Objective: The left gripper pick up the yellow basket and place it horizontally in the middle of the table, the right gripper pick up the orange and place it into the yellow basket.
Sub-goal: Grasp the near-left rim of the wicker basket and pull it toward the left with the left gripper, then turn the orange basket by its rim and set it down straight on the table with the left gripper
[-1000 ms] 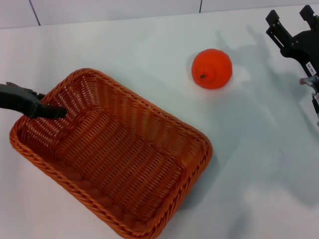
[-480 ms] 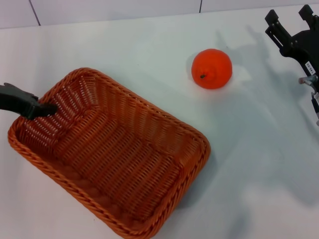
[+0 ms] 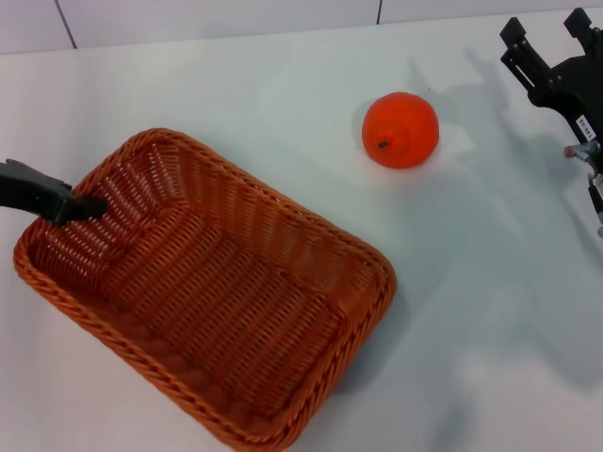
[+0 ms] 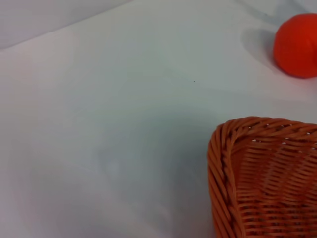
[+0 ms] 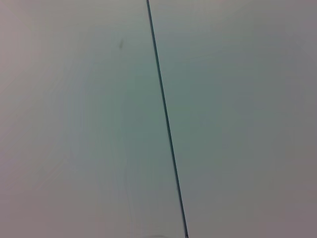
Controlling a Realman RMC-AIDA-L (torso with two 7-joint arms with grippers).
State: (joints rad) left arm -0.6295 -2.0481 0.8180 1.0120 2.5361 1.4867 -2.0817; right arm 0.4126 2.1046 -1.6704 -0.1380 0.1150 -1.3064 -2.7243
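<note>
Yellow basket — orange-brown wicker in fact, braided rim, sloped sides. Sits at about 7 o'clock of the head view, nearest the robot, empty, its long axis running diagonally from 10 toward 5. That skew likely explains the hold: it does not yet lie horizontally mid-table, so I judge the basket step unfinished.

Left gripper (image 3: 89,204) at 9 o'clock. One slim black finger reaches over the rim at the basket's left short end, tip against the inner wall. A second finger is just outside the rim; the wall is pinched between the two. A grip at one end would let the arm swing the basket round. The left wrist view shows a rim corner, the orange and bare surface beyond.

Orange (image 3: 400,129) at 1 o'clock, resting on the table (image 3: 471,330), well apart from the basket, dark stem spot turned toward the robot. Untouched; its turn comes after the basket settles.

Right gripper (image 3: 551,33) at 2 o'clock by the edge, parked, two black fingers spread apart with nothing between them, well right of the orange. Probably waiting.

Surface: plain white, matte, soft shadows under fruit and arm. Room: pale wall panels (image 3: 217,19) at 12 o'clock with thin dark seams; the right wrist view shows one such seam only.
</note>
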